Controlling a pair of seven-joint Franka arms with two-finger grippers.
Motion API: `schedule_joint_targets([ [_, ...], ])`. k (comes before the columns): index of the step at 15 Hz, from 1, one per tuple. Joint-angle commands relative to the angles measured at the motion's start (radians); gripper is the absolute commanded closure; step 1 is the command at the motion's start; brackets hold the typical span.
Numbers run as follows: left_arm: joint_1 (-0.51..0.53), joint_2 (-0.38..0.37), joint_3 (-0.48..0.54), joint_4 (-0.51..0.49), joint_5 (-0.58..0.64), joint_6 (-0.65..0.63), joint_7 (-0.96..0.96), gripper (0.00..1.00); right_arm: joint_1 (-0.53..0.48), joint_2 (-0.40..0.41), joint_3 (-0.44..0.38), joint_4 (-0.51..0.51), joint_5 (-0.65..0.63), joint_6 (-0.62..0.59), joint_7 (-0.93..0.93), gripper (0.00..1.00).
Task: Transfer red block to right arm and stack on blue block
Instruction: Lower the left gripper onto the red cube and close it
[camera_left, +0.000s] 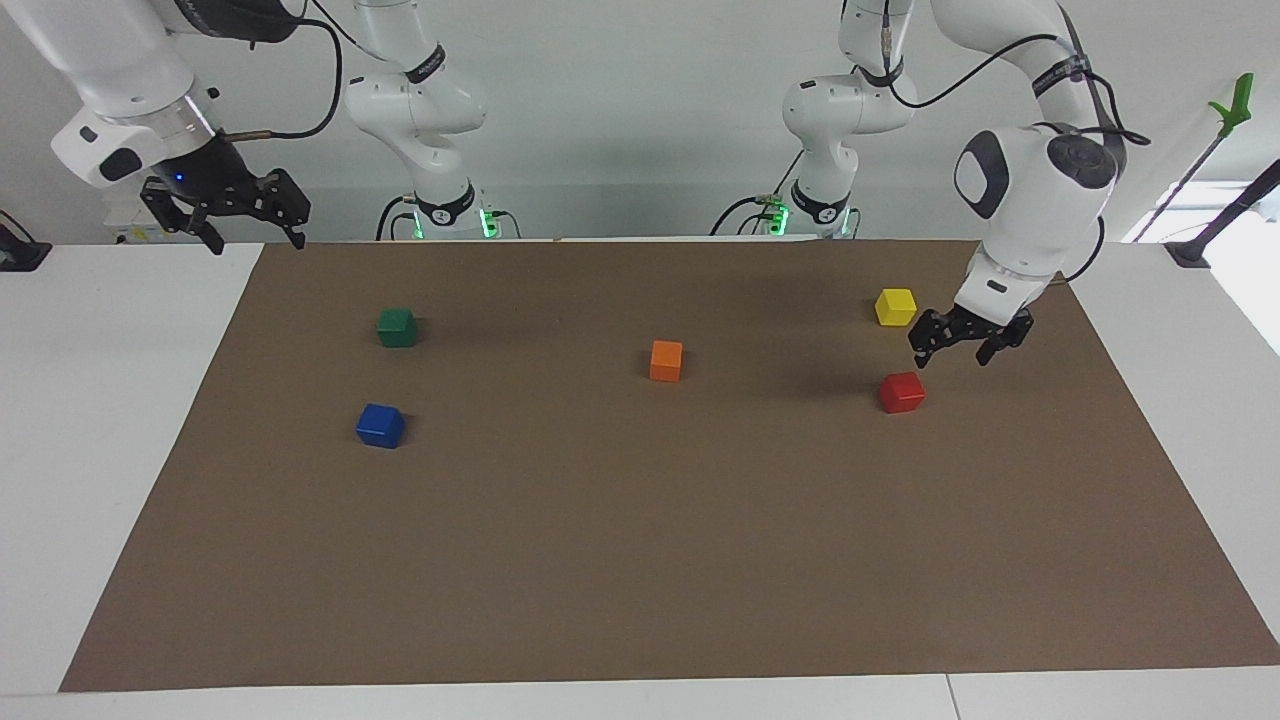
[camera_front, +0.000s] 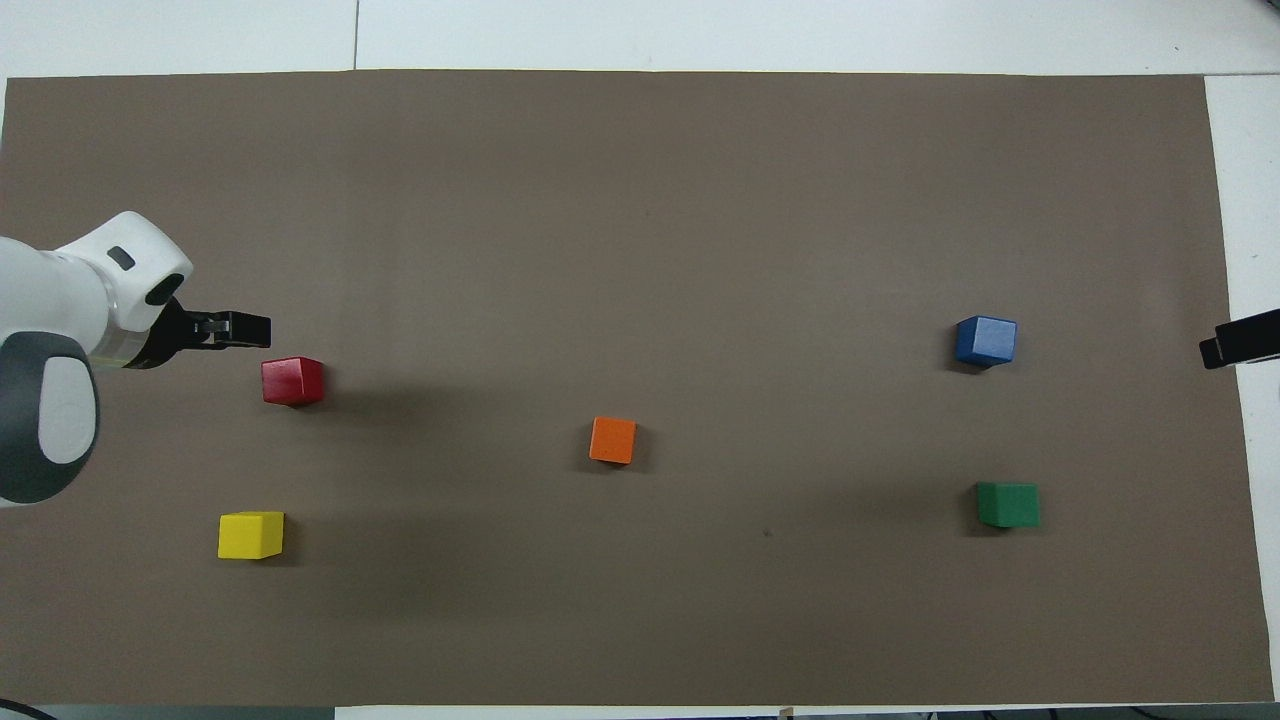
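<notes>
The red block (camera_left: 902, 391) (camera_front: 292, 380) sits on the brown mat toward the left arm's end. My left gripper (camera_left: 952, 358) (camera_front: 245, 328) is open and empty. It hangs well above the mat near the red block, not touching it. The blue block (camera_left: 381, 425) (camera_front: 986, 340) sits on the mat toward the right arm's end. My right gripper (camera_left: 252, 238) (camera_front: 1238, 340), with its small blue light, is open and empty. It waits raised over the mat's edge at the right arm's end.
A yellow block (camera_left: 895, 306) (camera_front: 251, 534) lies nearer to the robots than the red block. An orange block (camera_left: 666, 360) (camera_front: 613, 440) sits mid-mat. A dark green block (camera_left: 397, 327) (camera_front: 1008, 504) lies nearer to the robots than the blue block.
</notes>
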Motion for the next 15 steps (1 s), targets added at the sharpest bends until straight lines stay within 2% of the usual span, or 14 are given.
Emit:
schedule_joint_targets([
  [1, 0.004, 0.042, -0.003, -0.066, -0.009, 0.115, -0.023, 0.00, 0.006, -0.105, 0.006, -0.185, 0.064, 0.110, -0.021, 0.00],
  [3, 0.003, 0.069, -0.003, -0.096, -0.009, 0.175, -0.042, 0.00, 0.000, -0.131, 0.004, -0.259, 0.148, 0.152, -0.021, 0.00],
  [5, 0.003, 0.069, -0.003, -0.135, -0.009, 0.218, -0.042, 0.00, -0.006, -0.125, 0.004, -0.273, 0.252, 0.155, -0.023, 0.00],
  [8, 0.001, 0.078, -0.003, -0.162, -0.009, 0.242, -0.049, 0.00, -0.018, -0.123, 0.003, -0.344, 0.458, 0.202, -0.038, 0.00],
  [11, -0.008, 0.078, -0.003, -0.192, -0.009, 0.248, -0.059, 0.00, -0.041, -0.120, 0.003, -0.406, 0.646, 0.227, -0.136, 0.00],
  [12, -0.014, 0.081, -0.003, -0.196, -0.009, 0.253, -0.086, 0.15, -0.067, -0.119, 0.003, -0.437, 0.730, 0.226, -0.191, 0.00],
  [13, -0.016, 0.086, -0.003, -0.199, -0.009, 0.253, -0.121, 0.50, -0.081, -0.111, 0.003, -0.465, 0.797, 0.218, -0.257, 0.00],
  [14, -0.020, 0.086, -0.005, -0.199, -0.009, 0.235, -0.153, 0.97, -0.101, -0.101, 0.003, -0.491, 0.866, 0.210, -0.335, 0.00],
  [15, -0.022, 0.084, -0.006, -0.190, -0.009, 0.204, -0.157, 1.00, -0.116, -0.090, 0.003, -0.512, 0.932, 0.192, -0.393, 0.00],
])
